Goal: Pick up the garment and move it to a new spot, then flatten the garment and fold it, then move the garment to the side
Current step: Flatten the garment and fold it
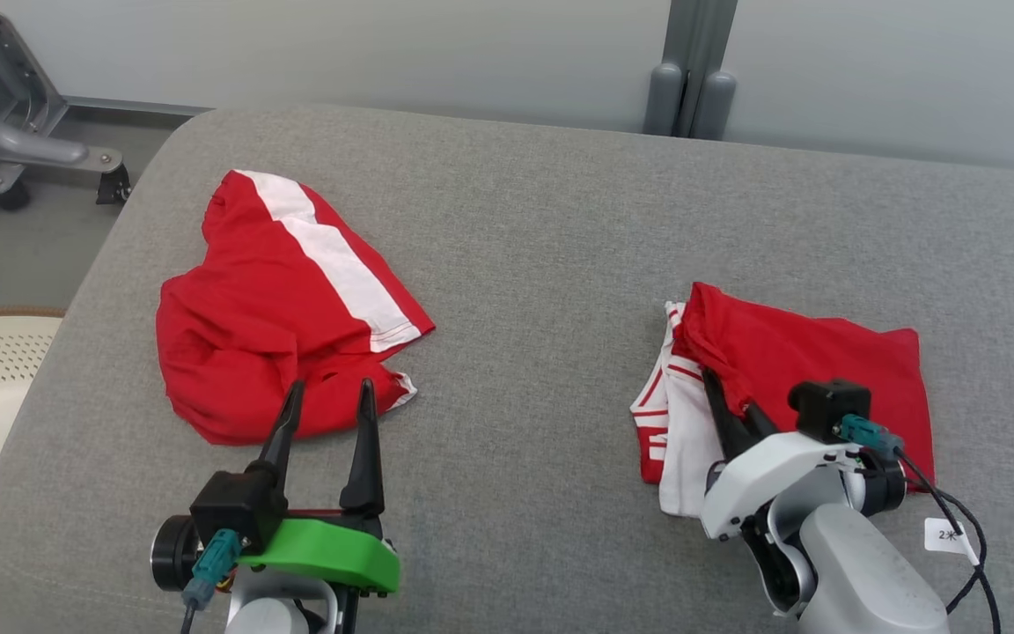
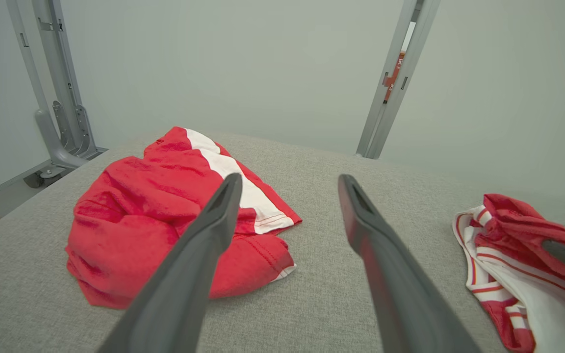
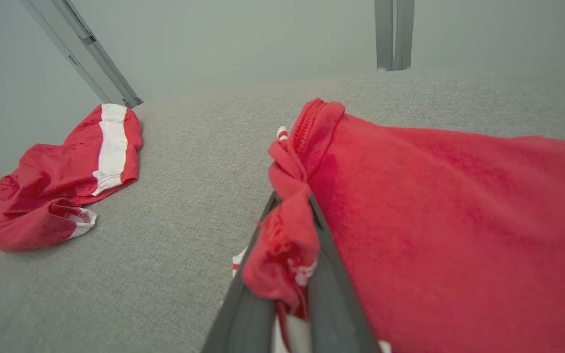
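A grey fabric-covered cushioned surface (image 1: 542, 264) with a rounded corner spreads beneath and beyond both pairs of fingers. Two garments lie on it, well apart, with bare grey weave between them. A crumpled red garment with a white stripe (image 1: 269, 326) lies just ahead of the left gripper (image 1: 331, 385), whose fingertips stand over its near edge; most of the cloth spreads beyond them and to their left. A red and white garment (image 1: 806, 361) lies flatter around the right gripper (image 1: 729, 392). A bunched fold of its edge is pinched between those fingers, and its red body stretches to their right.
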Available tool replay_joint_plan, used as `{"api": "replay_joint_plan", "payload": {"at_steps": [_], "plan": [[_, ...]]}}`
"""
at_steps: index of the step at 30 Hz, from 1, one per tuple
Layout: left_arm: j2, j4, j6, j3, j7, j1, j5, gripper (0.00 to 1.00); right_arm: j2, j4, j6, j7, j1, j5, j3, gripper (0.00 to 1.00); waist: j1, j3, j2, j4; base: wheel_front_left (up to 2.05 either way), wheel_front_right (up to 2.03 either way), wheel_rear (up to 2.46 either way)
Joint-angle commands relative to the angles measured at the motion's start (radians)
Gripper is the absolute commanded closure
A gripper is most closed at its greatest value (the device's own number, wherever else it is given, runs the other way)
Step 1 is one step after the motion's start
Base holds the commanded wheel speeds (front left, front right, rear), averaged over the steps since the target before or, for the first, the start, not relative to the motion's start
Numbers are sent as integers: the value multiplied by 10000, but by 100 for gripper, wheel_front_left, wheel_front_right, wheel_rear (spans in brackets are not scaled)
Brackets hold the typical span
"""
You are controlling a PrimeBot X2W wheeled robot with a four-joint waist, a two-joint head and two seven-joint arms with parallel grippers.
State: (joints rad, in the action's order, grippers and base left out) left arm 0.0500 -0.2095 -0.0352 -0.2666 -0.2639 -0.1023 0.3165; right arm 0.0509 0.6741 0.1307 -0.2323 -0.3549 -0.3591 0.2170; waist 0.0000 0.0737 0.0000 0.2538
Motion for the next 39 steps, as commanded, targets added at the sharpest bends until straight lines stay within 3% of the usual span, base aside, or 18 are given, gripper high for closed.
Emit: {"api": "replay_joint_plan", "payload": {"at_steps": [1, 9, 10, 11, 18, 22, 29, 35, 39], "plan": [[17, 17, -21, -31, -3, 121, 96, 0, 5, 108, -1, -73, -51, -153, 179, 100, 0, 69, 0, 84, 0, 0, 0], [17, 71, -137, -151, -3, -41, 188, 0, 8, 1068, -1, -73, -454, -551, 781, 100, 0, 301, 0, 134, 0, 0, 0], [17, 66, -159, -147, -3, -67, 193, 0, 6, 1103, -1, -96, -518, -629, 935, 22, 0, 322, 0, 120, 0, 0, 0], [17, 58, -162, -142, -3, -83, 207, 0, 0, 1090, -1, -94, -549, -781, 1099, 0, 0, 332, 0, 105, 0, 0, 0], [17, -91, -114, -115, -3, -161, 204, 0, 8, 645, -1, 274, -567, -1653, 3073, 0, 0, 233, 0, -198, 0, 0, 0], [20, -113, -74, -48, -3, -291, 72, 0, 194, 380, -1, 178, -746, -1919, 3274, 0, 0, 125, 0, -530, 0, 0, 0], [20, 152, -74, 63, -3, -405, 88, 0, 1105, -260, -1, -154, -905, -1446, 2401, 0, 0, -36, 0, -1225, 0, 0, 0], [20, 741, -208, 171, -3, -341, 83, 0, 1917, -1326, -2, -323, -343, 168, 1185, 0, 0, -73, 0, -1770, 0, 0, 0], [21, 989, -322, 271, -3, -200, 2, 0, 1808, -2551, -1, -330, 363, 1239, -171, 0, 0, -68, 0, -2063, 0, 0, 0]]}}
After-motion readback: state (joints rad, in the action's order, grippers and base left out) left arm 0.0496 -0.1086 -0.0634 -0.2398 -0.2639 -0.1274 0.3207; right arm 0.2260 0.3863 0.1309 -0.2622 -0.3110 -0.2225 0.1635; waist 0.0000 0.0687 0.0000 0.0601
